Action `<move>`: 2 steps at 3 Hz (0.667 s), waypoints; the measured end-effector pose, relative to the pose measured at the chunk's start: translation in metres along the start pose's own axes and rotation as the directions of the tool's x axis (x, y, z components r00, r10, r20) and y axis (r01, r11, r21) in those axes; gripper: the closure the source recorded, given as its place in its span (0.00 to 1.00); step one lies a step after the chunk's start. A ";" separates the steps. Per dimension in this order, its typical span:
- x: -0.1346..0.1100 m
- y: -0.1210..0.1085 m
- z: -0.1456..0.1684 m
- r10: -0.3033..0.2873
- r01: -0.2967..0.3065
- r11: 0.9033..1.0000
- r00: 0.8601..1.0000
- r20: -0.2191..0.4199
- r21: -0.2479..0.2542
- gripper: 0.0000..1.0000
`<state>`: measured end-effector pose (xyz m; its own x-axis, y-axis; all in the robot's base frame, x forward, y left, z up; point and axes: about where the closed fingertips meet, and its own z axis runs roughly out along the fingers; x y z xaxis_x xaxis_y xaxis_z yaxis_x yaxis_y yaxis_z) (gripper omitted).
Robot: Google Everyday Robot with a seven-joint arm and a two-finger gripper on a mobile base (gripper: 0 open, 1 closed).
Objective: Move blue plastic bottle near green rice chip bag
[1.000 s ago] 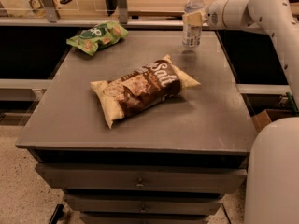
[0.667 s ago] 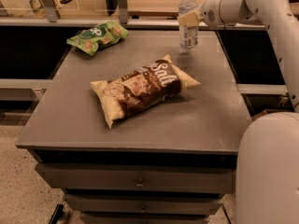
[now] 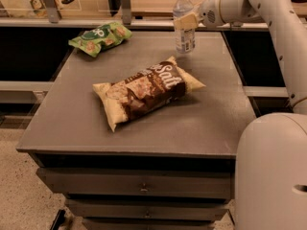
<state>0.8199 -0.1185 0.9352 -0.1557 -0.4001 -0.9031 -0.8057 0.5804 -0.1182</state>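
Note:
The blue plastic bottle [image 3: 184,24] stands upright with its white cap on, near the back right of the grey table [image 3: 72,123]. My gripper [image 3: 186,21] reaches in from the right and is shut on the bottle's upper body. The green rice chip bag [image 3: 99,37] lies at the back left corner of the table, well to the left of the bottle.
A larger brown-and-cream bag marked "Salt" [image 3: 146,90] lies in the middle of the table. A rail with posts [image 3: 125,4] runs behind the table. My arm [image 3: 273,18] comes down the right side, and my base [image 3: 271,171] stands at the front right.
My gripper has carried the bottle a little to the left along the back of the table. The two bags have not moved.

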 end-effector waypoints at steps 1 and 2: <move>-0.012 0.020 0.015 0.003 0.000 0.997 0.999 0.038 -0.073 1.00; -0.024 0.035 0.028 0.003 0.005 0.992 0.998 0.069 -0.124 1.00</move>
<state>0.8113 -0.0682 0.9406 -0.1184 -0.3482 -0.9299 -0.8712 0.4858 -0.0711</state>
